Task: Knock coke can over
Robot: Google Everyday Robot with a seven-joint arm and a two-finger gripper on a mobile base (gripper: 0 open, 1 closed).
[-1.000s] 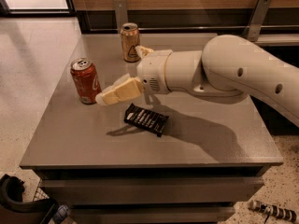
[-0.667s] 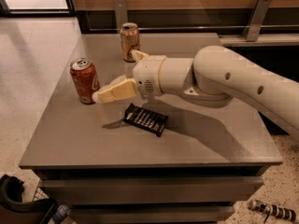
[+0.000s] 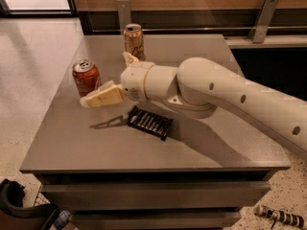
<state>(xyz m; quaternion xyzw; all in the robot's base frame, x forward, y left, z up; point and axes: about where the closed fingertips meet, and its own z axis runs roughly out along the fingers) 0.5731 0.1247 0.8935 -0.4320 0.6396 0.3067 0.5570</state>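
Observation:
The coke can (image 3: pixel 86 77), red with a silver top, stands upright on the grey table (image 3: pixel 72 143) at the left. My gripper (image 3: pixel 115 78) hovers just right of the can with its fingers spread open and nothing between them. The near cream finger (image 3: pixel 102 97) reaches in front of the can's lower right side; I cannot tell whether it touches. The far fingertip (image 3: pixel 128 58) points up towards the back.
A gold/tan can (image 3: pixel 134 40) stands upright at the back of the table, behind my gripper. A flat black ridged packet (image 3: pixel 149 122) lies under my arm (image 3: pixel 216 95). The table's left and front edges drop to a speckled floor.
My arm has swung left. The near finger's tip has gone from beside the coke can to in front of its lower side. The can still stands upright.

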